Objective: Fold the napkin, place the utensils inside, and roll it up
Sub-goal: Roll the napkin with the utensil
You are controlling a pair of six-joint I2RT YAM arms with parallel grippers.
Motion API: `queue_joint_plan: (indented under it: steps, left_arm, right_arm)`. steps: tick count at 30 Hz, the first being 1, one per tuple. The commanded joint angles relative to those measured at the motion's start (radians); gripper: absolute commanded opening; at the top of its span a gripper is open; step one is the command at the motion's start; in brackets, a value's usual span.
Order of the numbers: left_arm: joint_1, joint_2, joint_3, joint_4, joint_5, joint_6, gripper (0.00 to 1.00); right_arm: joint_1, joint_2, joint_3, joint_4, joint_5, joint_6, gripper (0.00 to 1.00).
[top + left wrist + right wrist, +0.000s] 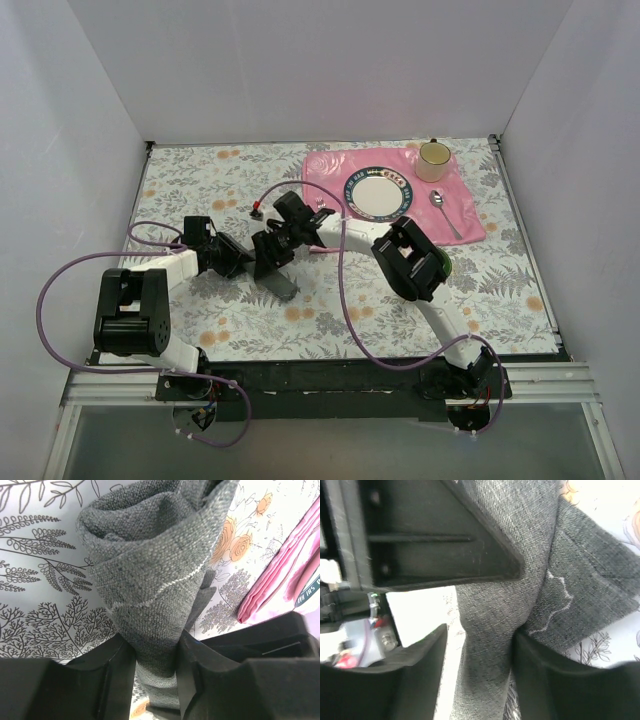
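The dark grey napkin (282, 286) is rolled into a tight bundle at the middle of the table, where both arms meet. My left gripper (252, 258) is shut on the roll. In the left wrist view the napkin (150, 575) is pinched narrow between both fingers of the gripper (156, 665). My right gripper (286, 232) straddles the same roll (520, 580). In the right wrist view the gripper (480, 650) has its right finger touching the cloth and a lit gap beside its left finger. A spoon (445, 212) lies on the pink mat. Anything inside the roll is hidden.
The pink placemat (470, 215) lies at the back right with a plate (377, 192) and a cup (433, 160) on it; its edge shows in the left wrist view (270, 585). A small red connector on the right arm's cable shows behind the grippers. White walls enclose the table.
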Motion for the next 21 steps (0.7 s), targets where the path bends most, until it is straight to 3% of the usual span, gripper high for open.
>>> queue_joint_plan:
  steps: [1,5,11,16,21]
  left_arm:
    - [-0.010,-0.001,-0.044,-0.050,-0.049,0.031,0.30]
    - [-0.010,-0.001,-0.041,-0.054,-0.037,0.031,0.29]
    - [-0.010,0.017,-0.018,-0.071,-0.024,0.037,0.28]
    - [-0.010,0.019,-0.013,-0.076,0.000,0.029,0.27]
    - [-0.010,0.011,-0.007,-0.084,0.003,0.029,0.27]
  right_arm:
    - [0.057,-0.102,0.062,-0.173,0.281,-0.176,0.68]
    - [0.126,-0.135,0.088,-0.247,0.580,-0.265,0.81]
    - [0.241,-0.089,0.152,-0.302,0.889,-0.364,0.86]
    - [0.284,-0.043,0.180,-0.306,1.027,-0.407,0.85]
    - [0.287,-0.032,0.169,-0.272,1.073,-0.427,0.74]
